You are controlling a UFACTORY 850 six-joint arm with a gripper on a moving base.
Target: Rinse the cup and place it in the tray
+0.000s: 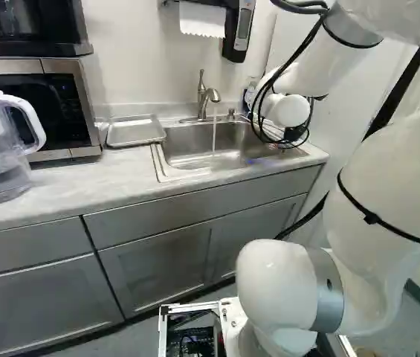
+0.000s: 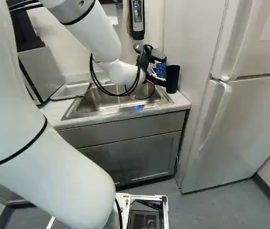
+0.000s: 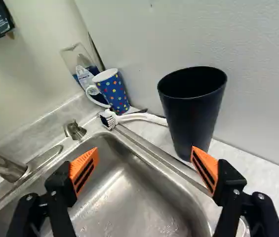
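The black cup (image 3: 191, 111) is stood upright on the counter (image 3: 230, 158), beside the sink (image 3: 129, 197) and across it from the tray (image 1: 135, 131). The gripper (image 3: 145, 158) is spread wide and empty over the sink. From it, the cup lies ahead, off toward the finger farther from the faucet (image 1: 208, 95), so a sideways shift away from the sink is probably needed before closing. Water (image 1: 214, 130) is being run into the sink.

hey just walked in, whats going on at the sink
A white robot arm reaches over the sink, its gripper open and holding nothing. The black cup stands upright on the counter just ahead, so it may be about to grab it. Water is running from the faucet, and the tray on the sink's other side is empty.
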